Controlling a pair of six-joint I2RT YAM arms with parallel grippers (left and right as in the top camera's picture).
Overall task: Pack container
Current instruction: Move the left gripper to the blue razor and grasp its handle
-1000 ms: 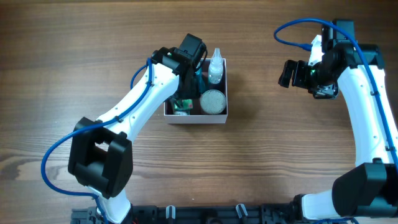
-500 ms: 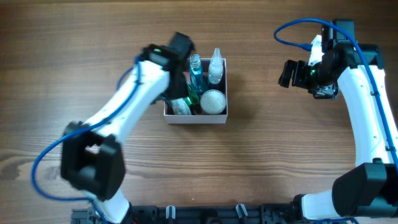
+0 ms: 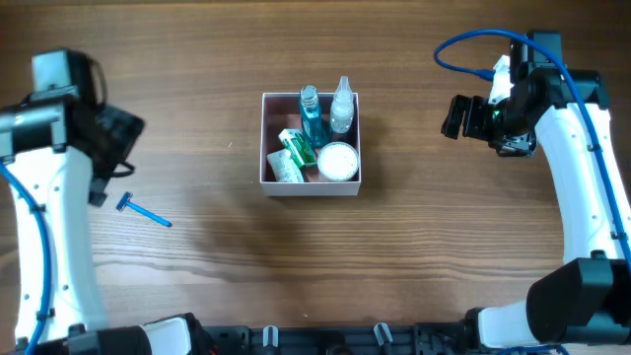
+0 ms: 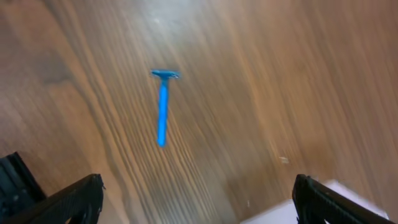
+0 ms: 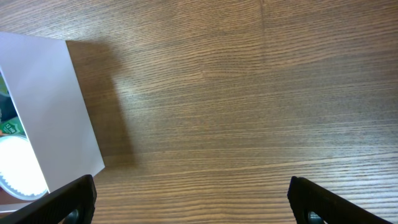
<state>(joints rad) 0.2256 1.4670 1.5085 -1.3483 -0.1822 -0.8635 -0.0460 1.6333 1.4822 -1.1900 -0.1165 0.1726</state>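
The wood-grain table (image 3: 394, 276) fills all three views, and my two white arms reach over it from its near edge, the left arm (image 3: 49, 227) along the left side and the right arm (image 3: 582, 168) along the right. The container (image 3: 311, 189), a square shallow box with thin white walls and a dusty pink inside, sits near the middle of the table, between the arms and touching neither. From the right wrist, its plain white outer wall (image 5: 50, 106) fills the left edge of the view. My left end effector (image 3: 110, 148) hangs above the table at the far left, well apart from the container; the left wrist view shows its dark fingers (image 4: 62, 202) spread wide with a blue razor on the wood between them. My right end effector (image 3: 458, 116) points toward the container from the right, also spread wide and holding nothing. Inside the container, a round white-lidded jar (image 3: 338, 160) lies in the near right corner, a blue bottle (image 3: 311, 113) and a clear bottle (image 3: 341, 106) with a white cap stand side by side along the far wall, and two green-and-white packets (image 3: 292, 156) lie in the left half. A blue disposable razor (image 3: 143, 211) lies flat on the table just beside my left end effector, its head toward the left edge.
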